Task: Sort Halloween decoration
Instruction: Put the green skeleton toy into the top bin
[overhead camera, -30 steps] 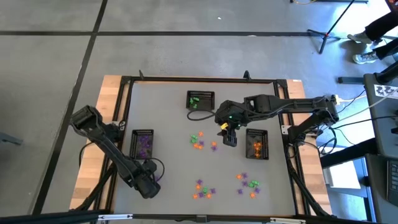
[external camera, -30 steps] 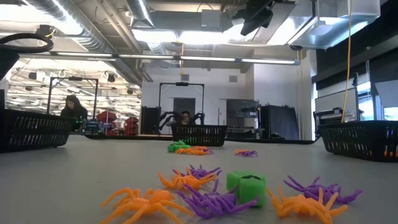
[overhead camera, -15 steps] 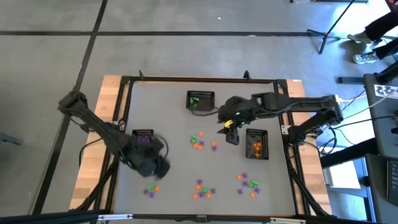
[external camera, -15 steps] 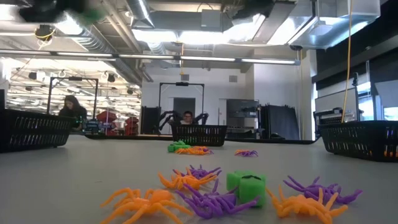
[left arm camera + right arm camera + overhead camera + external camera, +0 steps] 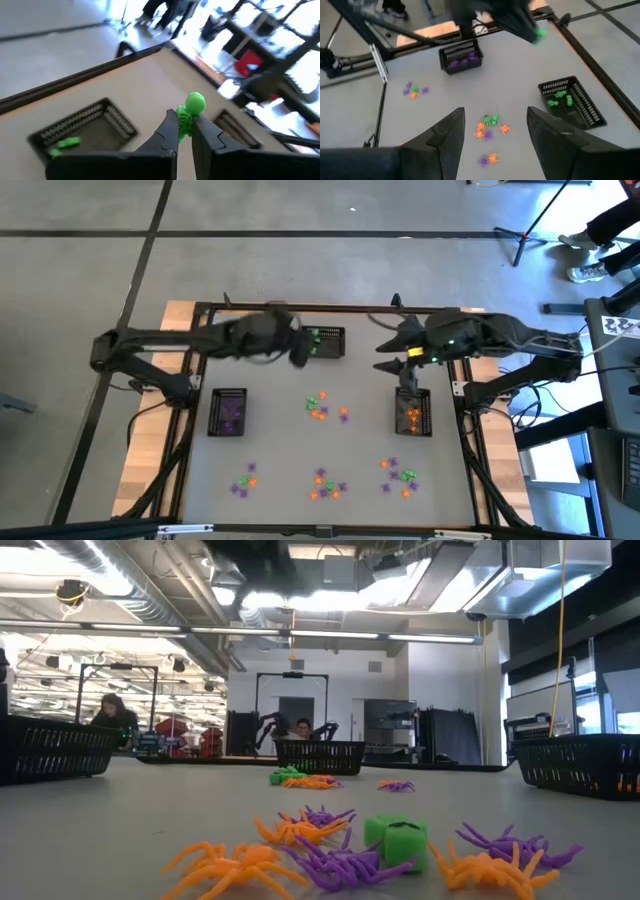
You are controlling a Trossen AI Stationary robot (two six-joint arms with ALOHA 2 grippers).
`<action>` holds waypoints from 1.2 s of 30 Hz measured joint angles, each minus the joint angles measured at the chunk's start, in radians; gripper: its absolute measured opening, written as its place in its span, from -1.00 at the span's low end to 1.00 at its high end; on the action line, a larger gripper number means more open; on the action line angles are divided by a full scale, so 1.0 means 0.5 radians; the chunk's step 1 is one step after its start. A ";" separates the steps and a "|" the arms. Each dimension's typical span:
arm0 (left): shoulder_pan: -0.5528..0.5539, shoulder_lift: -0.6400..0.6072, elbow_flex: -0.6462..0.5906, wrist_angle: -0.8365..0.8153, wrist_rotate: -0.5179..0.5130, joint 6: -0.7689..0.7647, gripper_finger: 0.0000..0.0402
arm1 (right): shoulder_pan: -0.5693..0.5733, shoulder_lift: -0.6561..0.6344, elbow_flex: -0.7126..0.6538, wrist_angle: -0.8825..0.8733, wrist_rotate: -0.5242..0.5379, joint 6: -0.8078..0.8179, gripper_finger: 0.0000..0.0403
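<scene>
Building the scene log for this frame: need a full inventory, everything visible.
baskets: three, black mesh; far middle with green pieces, left side with purple, right side with orange
loose trinkets: purple, green, orange; clusters at table centre, near left, near middle, near right
green trinket: one, pinched in the left gripper
table: one, grey top, black frame
people: two, in the room beyond, low view
left gripper: shut on the green trinket, beside the far basket
right gripper: open, empty, above the orange basket

left gripper by green basket, right gripper above orange basket; trinkets scattered mid-table, purple basket left
</scene>
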 joint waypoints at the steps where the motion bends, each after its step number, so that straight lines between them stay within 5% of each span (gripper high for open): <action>1: 0.095 0.050 0.000 0.007 0.079 0.005 -0.95 | 0.000 -0.016 0.000 -0.025 0.007 0.023 0.05; 10: 0.581 0.620 -0.002 0.021 0.565 -0.152 -0.89 | 0.001 -0.033 0.000 -0.152 0.066 0.168 0.05; 19: 0.618 0.781 -0.003 0.375 0.824 -0.161 -0.31 | 0.002 0.007 -0.001 -0.150 0.065 0.217 0.05; 24: 0.649 0.651 -0.003 0.336 0.928 -0.065 -0.12 | 0.002 0.023 -0.001 -0.163 0.048 0.210 0.05; 29: 0.612 0.267 -0.003 0.053 1.115 0.101 -0.17 | 0.002 0.025 -0.001 -0.184 0.016 0.168 0.05; 32: 0.404 -0.052 0.001 -0.254 1.102 0.198 -0.26 | 0.002 0.025 -0.001 -0.184 0.014 0.111 0.05; 36: -0.130 -0.350 0.001 -0.789 0.830 0.156 -0.32 | -0.001 0.031 -0.001 -0.140 0.015 0.043 0.05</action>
